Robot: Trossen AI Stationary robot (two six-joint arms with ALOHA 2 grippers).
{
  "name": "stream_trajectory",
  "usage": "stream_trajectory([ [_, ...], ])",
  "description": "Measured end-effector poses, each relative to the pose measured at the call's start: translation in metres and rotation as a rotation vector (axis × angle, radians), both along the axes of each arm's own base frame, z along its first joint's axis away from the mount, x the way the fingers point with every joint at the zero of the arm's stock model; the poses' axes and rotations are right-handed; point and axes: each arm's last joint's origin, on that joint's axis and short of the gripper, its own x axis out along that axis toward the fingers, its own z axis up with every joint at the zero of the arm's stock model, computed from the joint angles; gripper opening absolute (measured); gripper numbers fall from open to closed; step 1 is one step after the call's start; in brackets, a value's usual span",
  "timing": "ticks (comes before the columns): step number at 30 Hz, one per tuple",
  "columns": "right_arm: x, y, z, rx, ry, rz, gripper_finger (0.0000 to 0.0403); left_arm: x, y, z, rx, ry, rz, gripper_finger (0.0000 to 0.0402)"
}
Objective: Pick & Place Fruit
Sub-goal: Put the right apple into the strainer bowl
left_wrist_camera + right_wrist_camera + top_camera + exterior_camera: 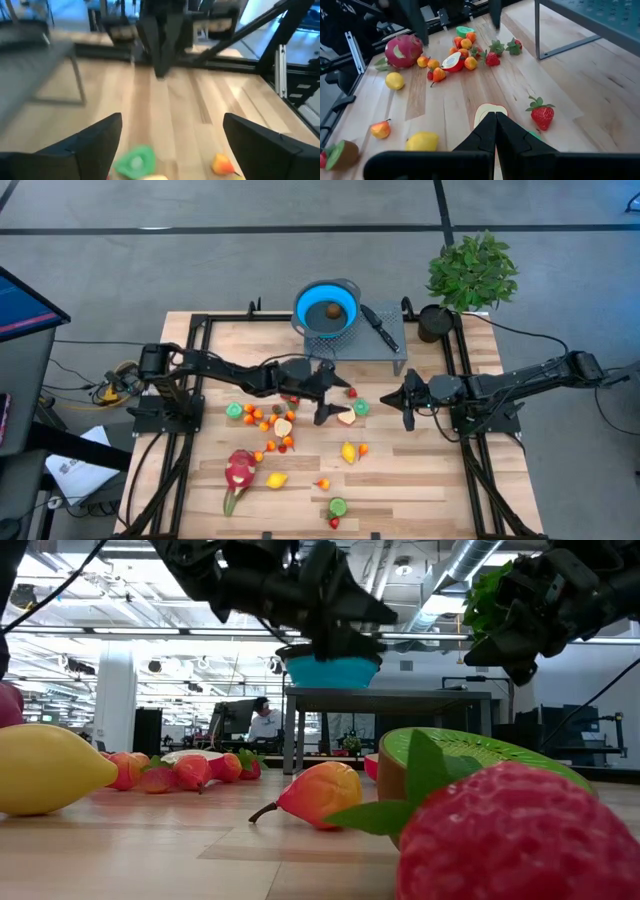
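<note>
Two dark arms reach toward the table's middle: the left gripper hangs with its fingers spread wide and nothing between them, above a green fruit piece and a small orange one, while the right gripper, at 3 o'clock of it, has its fingers pressed together on nothing. Most of the fruit lies scattered from the table's centre toward 7 o'clock, the dragon fruit farthest that way, and a brown piece sits in the blue bowl at 12 o'clock.
</note>
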Motion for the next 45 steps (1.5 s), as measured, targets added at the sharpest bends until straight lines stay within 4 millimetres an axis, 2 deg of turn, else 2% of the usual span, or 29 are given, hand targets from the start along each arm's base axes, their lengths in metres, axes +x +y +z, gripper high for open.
stream_trajectory([
  [6, 0.0, 0.0, 0.0, -0.002, 0.001, 0.001, 0.0001, 0.007, -0.018, -0.034, -0.02, 0.097, 0.02, 0.0324],
  [9, 0.0, 0.001, 0.0, -0.002, 0.002, 0.008, 0.0001, 0.009, -0.022, -0.042, 0.009, 0.117, 0.066, 0.032],
  [16, -0.001, 0.004, 0.0, -0.003, 0.005, 0.028, 0.0001, 0.009, -0.02, -0.045, 0.064, 0.12, 0.201, 0.0317],
  [21, -0.001, 0.005, 0.0, -0.003, 0.005, 0.034, 0.0001, 0.009, -0.021, -0.048, 0.065, 0.127, 0.201, 0.0315],
  [28, -0.001, 0.005, 0.0, -0.024, 0.007, 0.043, 0.0001, 0.011, -0.022, -0.065, 0.055, 0.181, 0.176, 0.031],
  [45, -0.001, 0.006, 0.0, -0.05, 0.004, 0.054, 0.0001, 0.014, -0.02, -0.081, 0.028, 0.202, 0.22, 0.0308],
])
